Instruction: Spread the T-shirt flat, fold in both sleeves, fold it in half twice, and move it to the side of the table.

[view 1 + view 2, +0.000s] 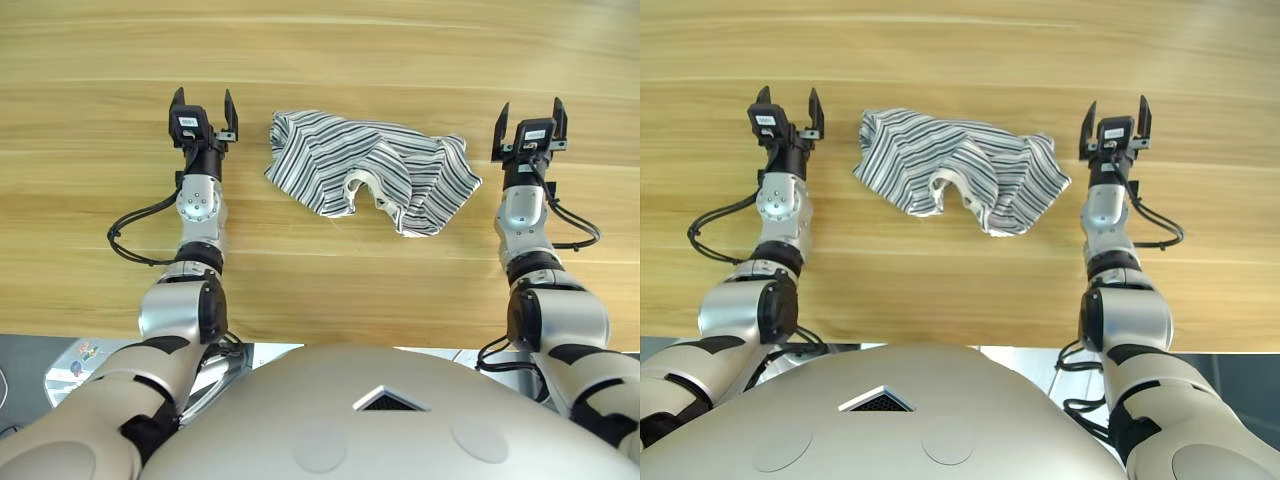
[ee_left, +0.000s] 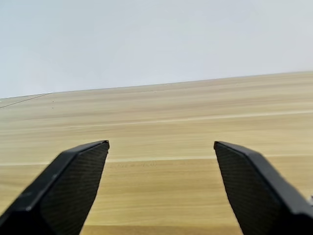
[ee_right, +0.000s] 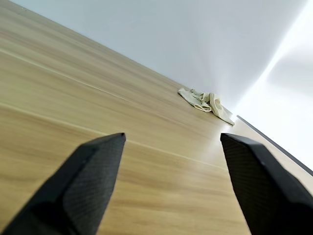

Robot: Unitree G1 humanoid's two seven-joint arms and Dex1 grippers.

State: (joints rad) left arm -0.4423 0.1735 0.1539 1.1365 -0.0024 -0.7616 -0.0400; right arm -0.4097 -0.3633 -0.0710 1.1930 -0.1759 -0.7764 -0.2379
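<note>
Fabric this thin should be light, limp and quick to bunch or drag on the wood, so it probably needs lifting by its edges rather than pushing. The striped T-shirt (image 1: 370, 170) lies crumpled in a heap on the table (image 1: 330, 50), between the two arms and touching neither.

Working across it, the best holds look to be:
- the rumpled corner on its left side
- the pointed corner on its right side

Pulling those two apart should open the heap out. The pale-edged neck opening in the middle, on the near side, is a poorer hold because it would only gather the cloth.

The left gripper (image 1: 203, 100) rests low over the table just beside the shirt's left edge. Its forearm is stretched straight forward, its fingers are spread wide and it holds nothing. The right gripper (image 1: 531, 110) mirrors it just off the shirt's right corner, also spread wide and empty. A small pale cloth (image 3: 205, 100) lies far off on the table beyond the right gripper.
</note>
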